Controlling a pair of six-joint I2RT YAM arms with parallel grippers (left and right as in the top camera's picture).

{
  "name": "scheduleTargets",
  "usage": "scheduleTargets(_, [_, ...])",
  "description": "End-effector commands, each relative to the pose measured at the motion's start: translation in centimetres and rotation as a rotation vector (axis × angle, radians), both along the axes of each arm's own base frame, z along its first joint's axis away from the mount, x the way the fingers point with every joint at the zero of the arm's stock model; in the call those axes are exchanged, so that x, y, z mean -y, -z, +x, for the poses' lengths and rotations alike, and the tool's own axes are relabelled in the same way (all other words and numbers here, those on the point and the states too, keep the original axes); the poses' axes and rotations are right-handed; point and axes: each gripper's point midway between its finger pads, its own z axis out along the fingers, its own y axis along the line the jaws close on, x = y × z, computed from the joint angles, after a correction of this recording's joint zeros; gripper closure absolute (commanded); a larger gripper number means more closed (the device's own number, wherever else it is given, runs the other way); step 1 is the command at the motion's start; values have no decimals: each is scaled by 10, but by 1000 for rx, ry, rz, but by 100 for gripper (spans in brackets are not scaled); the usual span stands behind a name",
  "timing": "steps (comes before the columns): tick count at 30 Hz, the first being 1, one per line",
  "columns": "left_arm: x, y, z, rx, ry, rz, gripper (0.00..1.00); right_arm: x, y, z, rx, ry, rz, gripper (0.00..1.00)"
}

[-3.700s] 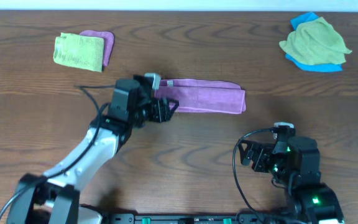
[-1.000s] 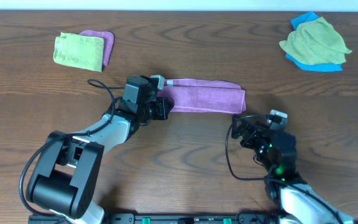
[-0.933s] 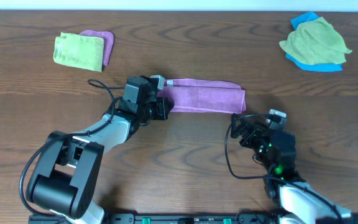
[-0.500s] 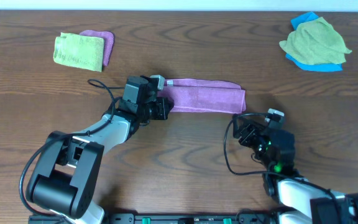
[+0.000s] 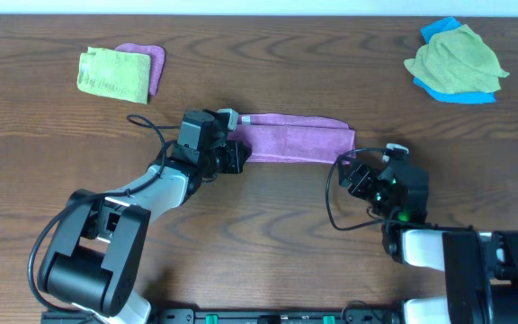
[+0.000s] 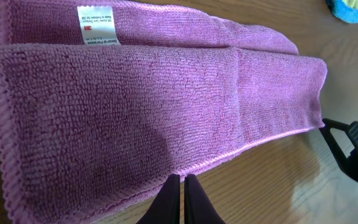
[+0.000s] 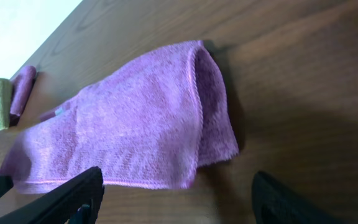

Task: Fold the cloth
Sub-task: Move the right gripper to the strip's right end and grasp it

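Overhead — left end effector [image 5: 238, 155] clamped on cloth [image 5: 295, 139], right end effector [image 5: 350, 173] splayed nearby

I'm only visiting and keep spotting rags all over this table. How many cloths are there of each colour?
Purple: 2, the folded purple cloth in the middle and the small purple cloth
Green: 2, the left green cloth and the right green cloth
Blue: 1, the blue cloth
Total: 5
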Motion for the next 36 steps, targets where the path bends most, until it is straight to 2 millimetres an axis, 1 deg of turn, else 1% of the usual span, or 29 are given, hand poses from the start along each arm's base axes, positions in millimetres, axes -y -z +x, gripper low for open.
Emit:
scheduleTargets(1, [1, -2, 3, 15, 7, 8, 94, 0, -4, 4, 25, -38, -17, 23])
scheduleTargets(6, [1, -2, 4, 15, 7, 8, 94, 20, 6, 4, -40, 13, -6, 23])
scheduleTargets(11, [1, -2, 4, 15, 7, 8, 94, 33, 8, 5, -51, 44, 7, 23])
scheduleTargets(14, [1, -2, 4, 15, 6, 8, 94, 32, 10, 8, -61, 31, 25, 24])
scheduleTargets(18, [1, -2, 4, 16, 7, 8, 94, 25, 18, 12, -98, 11, 83, 24])
scheduleTargets(22, [1, -2, 4, 15, 7, 8, 94, 15, 18, 19, -102, -32, 146, 23])
scheduleTargets(26, [1, -2, 4, 16, 7, 8, 94, 10, 21, 23, -121, -48, 189, 24])
scheduleTargets(31, [1, -2, 4, 15, 6, 8, 94, 4, 23, 22, -149, -52, 249, 23])
scheduleTargets(36, [1, -2, 4, 15, 6, 8, 94, -3, 21, 18, -181, -67, 317, 23])
